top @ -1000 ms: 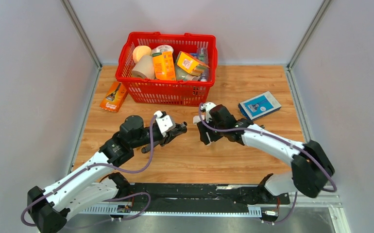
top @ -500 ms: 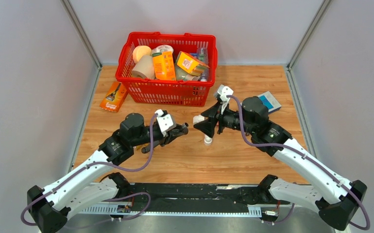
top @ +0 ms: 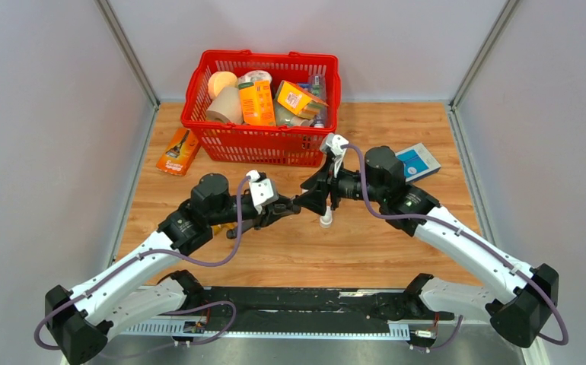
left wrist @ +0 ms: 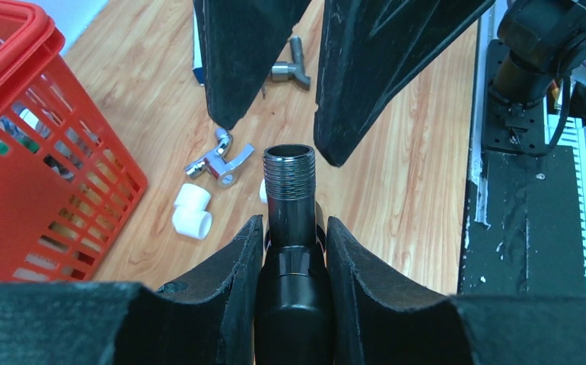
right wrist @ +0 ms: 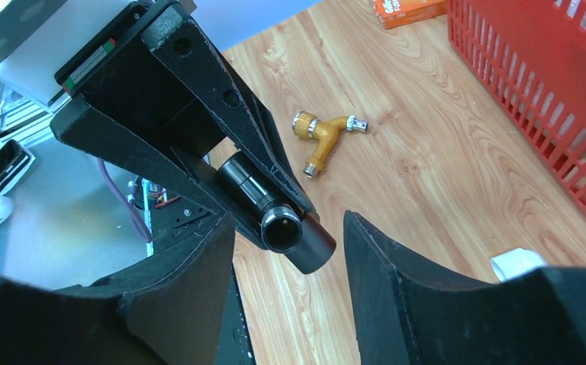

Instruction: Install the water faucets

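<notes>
now the left jaws clamp the dark faucet (left wrist: 290,186) above the surface (top: 381,255), its long axis pointing threaded end first into the mouth of the wide-open right jaws.

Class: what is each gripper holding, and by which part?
The left gripper grips the faucet by its tube, just behind the threaded end. The right gripper holds nothing; its jaws stand open either side of that end.

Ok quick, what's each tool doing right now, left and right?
Left tool: closed on the dark faucet.
Right tool: open, straddling the faucet's threaded end, not gripping it.
</notes>
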You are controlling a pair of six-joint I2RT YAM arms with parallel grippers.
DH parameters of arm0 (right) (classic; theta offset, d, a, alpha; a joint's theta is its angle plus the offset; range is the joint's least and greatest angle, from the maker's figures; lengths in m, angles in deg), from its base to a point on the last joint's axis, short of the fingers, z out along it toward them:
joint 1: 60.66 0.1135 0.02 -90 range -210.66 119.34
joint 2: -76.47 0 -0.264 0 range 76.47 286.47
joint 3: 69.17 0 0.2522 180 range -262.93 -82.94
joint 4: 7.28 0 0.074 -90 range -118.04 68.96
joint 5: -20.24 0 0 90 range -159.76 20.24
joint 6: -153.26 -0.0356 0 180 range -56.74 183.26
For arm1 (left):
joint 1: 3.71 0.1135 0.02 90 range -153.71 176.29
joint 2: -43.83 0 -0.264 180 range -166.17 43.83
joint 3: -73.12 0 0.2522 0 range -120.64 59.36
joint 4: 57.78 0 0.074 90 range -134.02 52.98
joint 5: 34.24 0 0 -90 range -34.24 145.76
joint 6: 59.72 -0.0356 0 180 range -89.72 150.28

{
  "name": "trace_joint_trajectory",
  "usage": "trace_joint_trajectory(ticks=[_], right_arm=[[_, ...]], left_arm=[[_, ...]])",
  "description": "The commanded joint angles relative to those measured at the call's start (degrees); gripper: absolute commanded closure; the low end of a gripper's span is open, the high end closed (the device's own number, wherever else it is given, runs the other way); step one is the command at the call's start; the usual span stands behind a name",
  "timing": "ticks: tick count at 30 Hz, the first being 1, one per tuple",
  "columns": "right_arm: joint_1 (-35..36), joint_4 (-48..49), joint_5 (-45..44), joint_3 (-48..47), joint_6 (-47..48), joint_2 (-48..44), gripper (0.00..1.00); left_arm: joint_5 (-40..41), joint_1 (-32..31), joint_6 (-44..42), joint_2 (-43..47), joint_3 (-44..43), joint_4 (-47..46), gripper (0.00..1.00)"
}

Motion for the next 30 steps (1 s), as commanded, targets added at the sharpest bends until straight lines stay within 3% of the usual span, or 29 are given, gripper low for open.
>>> trace_joint_trajectory(ticks=[1, 11, 13, 16, 18, 19, 22, 30], right_arm=[[0.3, 4.2, 2.8, -1.2, -2.2, 1.2, 0.44], [0.5, 5.2, 5.2, -0.5, -3.9, 3.2, 0.56], [0.5, 5.5, 5.8, -0.6, -4.3, 3.3, 0.69], [0.5, 5.5, 5.6, -0.8, -4.4, 3.2, 0.99], [0.3, 5.4, 5.3, -0.8, -4.4, 2.7, 1.0], [0.2, 5.4, 4.9, -0.9, -4.5, 2.4, 1.0], [-0.6, 5.4, 3.9, -1.0, -5.3, 1.2, 1.0], [-2.5, 3.7, 4.1, -3.1, -5.2, -0.3, 1.0]], left_arm=[[-3.0, -0.1, 1.1, 0.1, -4.1, -7.0, 1.0], [-4.2, -0.1, 2.0, -0.2, -4.3, -9.1, 1.0], [-4.3, -0.1, 2.3, -0.6, -4.3, -9.4, 1.0], [-3.9, 0.0, 2.8, -0.3, -3.8, -10.0, 1.0], [-2.5, -0.1, 3.6, -0.1, -3.6, -9.3, 0.91], [-1.2, -0.1, 3.6, 0.3, -3.4, -8.5, 0.76], [1.5, 0.1, 3.2, 1.7, -2.8, -6.0, 0.53], [1.5, 3.5, 1.0, 3.6, -3.6, 2.8, 0.46]])
